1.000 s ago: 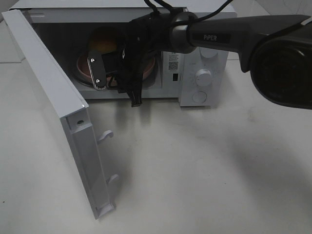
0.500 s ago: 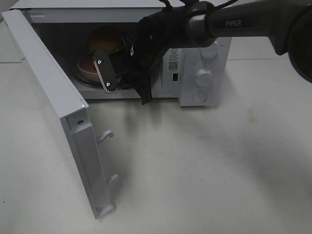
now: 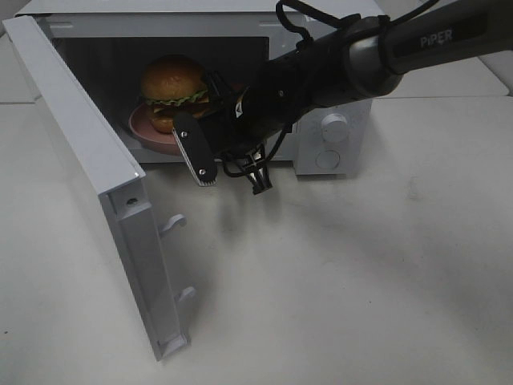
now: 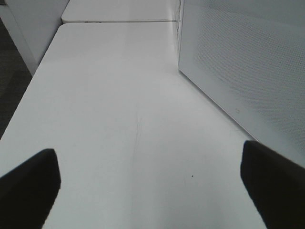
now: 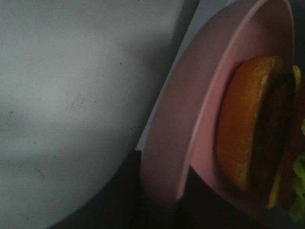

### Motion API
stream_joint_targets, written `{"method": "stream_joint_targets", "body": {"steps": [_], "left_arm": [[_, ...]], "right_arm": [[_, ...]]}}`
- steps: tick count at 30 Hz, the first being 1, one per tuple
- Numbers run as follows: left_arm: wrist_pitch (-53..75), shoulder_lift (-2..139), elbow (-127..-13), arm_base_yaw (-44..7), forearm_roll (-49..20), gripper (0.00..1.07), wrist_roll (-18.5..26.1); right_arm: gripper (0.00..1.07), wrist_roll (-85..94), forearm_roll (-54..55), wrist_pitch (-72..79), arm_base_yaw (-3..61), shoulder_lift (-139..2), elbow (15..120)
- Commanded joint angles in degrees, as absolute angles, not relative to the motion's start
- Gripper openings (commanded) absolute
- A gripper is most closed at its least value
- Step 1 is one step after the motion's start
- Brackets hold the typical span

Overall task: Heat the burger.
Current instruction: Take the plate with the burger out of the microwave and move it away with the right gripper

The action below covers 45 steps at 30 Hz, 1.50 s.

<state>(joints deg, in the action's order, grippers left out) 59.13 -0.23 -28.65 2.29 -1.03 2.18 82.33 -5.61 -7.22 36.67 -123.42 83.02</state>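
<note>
The burger (image 3: 174,84) sits on a round pink plate (image 3: 144,128) just inside the open microwave (image 3: 333,148). My right gripper (image 3: 183,124) reaches into the opening from the right, rolled on its side. In the right wrist view the plate (image 5: 190,95) rim runs between the two dark fingers (image 5: 128,191), which stand close together on it. The burger (image 5: 248,124) is a short way beyond them. My left gripper (image 4: 150,191) is wide open over bare white table beside the microwave's perforated wall (image 4: 248,62), holding nothing. The high view does not show it.
The microwave door (image 3: 80,152) swings out to the left toward the front, its latch hooks (image 3: 172,224) sticking out. Two knobs (image 3: 335,127) are on the panel right of the opening. The white table (image 3: 361,273) stretches in front.
My right gripper has drawn back from deep inside the cavity toward the front opening. The plate and burger have shifted slightly forward with it. More of the burger now shows.
</note>
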Motion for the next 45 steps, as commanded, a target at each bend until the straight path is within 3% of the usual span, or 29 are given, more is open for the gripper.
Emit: {"method": "stream_joint_targets", "body": {"steps": [1, 45], "left_arm": [[58.9, -1.6, -28.5, 2.3, -0.9, 0.98, 2.1], [58.9, -1.6, -28.5, 2.3, -0.9, 0.98, 2.1]], "right_arm": [[0.00, 83.0, -5.4, -5.3, 36.7, -121.4, 81.1], [0.00, 83.7, -5.8, 8.9, 37.6, -94.7, 46.5]]}}
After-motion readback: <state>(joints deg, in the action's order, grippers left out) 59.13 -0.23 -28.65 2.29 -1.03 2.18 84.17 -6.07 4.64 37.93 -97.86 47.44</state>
